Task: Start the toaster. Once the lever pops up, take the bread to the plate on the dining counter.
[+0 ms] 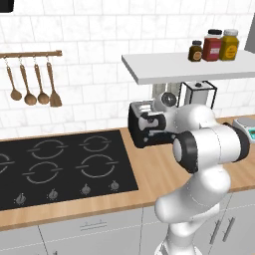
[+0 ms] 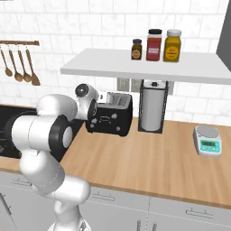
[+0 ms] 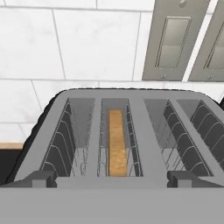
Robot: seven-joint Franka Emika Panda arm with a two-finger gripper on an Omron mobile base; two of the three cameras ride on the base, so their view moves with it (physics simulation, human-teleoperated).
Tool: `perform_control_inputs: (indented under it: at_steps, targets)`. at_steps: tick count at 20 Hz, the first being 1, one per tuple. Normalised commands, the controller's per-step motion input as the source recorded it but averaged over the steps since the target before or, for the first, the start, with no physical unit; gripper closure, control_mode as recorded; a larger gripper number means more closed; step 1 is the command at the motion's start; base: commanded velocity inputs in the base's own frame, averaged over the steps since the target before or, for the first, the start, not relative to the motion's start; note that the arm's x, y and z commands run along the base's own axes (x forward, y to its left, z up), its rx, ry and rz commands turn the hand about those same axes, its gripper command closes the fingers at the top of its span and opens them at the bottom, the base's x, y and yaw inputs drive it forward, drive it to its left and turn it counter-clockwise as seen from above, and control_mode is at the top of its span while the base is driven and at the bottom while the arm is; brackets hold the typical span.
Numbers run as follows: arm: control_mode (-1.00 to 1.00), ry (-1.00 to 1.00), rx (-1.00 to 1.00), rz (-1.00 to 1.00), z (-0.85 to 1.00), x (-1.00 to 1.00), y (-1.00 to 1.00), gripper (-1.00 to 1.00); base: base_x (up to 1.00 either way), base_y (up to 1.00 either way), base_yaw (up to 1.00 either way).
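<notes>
Gripper (image 3: 112, 177) jaws spread wide, empty, right above the toaster (image 2: 110, 118) at the worktop's far edge by the wall. Bread (image 3: 116, 142) sits edge-up in a slot. Best move: come down squarely on the lever, clear of the wire guides. Arm folded, hand pitched downward.

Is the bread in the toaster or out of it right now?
In. The hand view shows the bread standing on edge down inside a slot of the toaster, its tan top edge below the silvery rim, between the wire guides.
</notes>
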Motion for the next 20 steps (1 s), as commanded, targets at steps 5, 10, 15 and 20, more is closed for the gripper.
perform_control_inputs:
  at_steps: [5,10,15,20]
  targets:
    - [-1.00,0.02,0.00,0.00,-0.06,0.05,-0.09,-1.00,0.00,0.00,0.00]
    - [-1.00,0.01,0.01,0.01,-0.05,0.10,-0.15,-1.00,0.00,0.00,0.00]
    - [-1.00,0.00,0.00,0.00,-0.01,0.09,0.00,-1.00,0.00,0.00,0.00]
    - [-1.00,0.00,0.00,0.01,-0.03,0.04,0.00,-1.00,0.00,0.00,0.00]
